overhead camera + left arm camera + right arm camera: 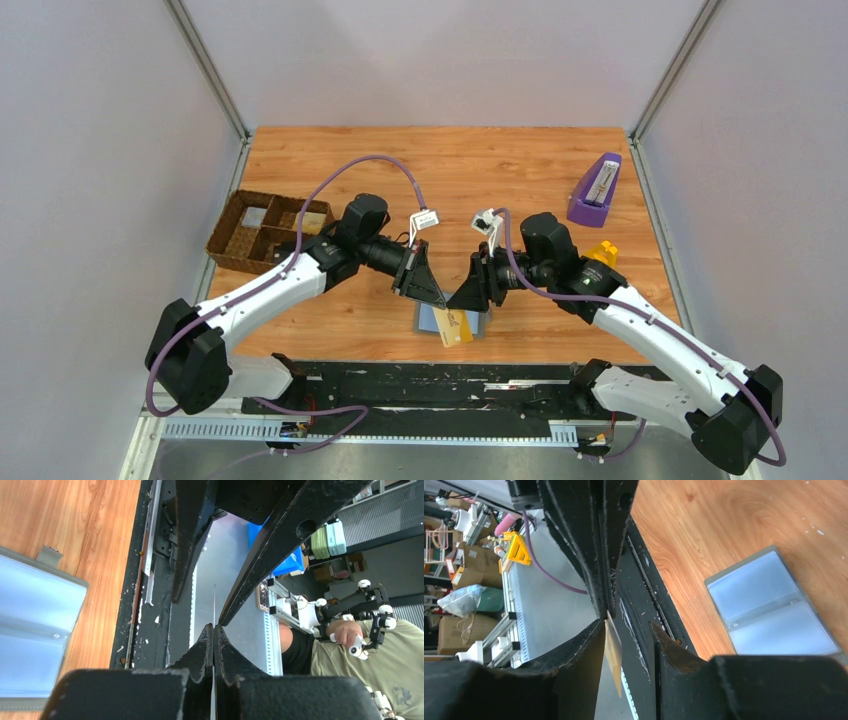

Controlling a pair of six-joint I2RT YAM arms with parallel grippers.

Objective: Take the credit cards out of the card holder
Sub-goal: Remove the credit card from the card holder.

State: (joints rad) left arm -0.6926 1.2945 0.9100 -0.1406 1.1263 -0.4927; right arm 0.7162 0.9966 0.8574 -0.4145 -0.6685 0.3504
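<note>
Pale grey walls closed in a wooden counter (pixel 450 170) on three sides. A brown woven tray (pixel 225 235) sat at its left edge, with pale flat pieces in two of the compartments, too small to identify. A purple object (pixel 595 190) stood toward the far right corner, and a small yellow object (pixel 603 252) lay just behind the right arm.

The card holder (pixel 769 605) lay open and flat near the middle of the counter's near edge. Its pale blue-grey inside faced up and showed two rectangular pocket panels side by side. Both arms reached inward over it, and their tips met just above it.

The left gripper (pixel 214 630) was clamped tight on a tan credit card (pixel 613 652). Its wrist camera saw that card edge-on, as only a thin line running out from between the pressed fingers. The card was clear of the holder, held up in the air, and from overhead it overlapped the holder's near edge.

The right gripper (pixel 628 625) faced the left one tip to tip, with its jaws partly apart. The free end of the tan card hung between them. It lay against one finger (pixel 584 650), and a clear gap showed between it and the other finger. The right gripper was not closed on the card.
</note>
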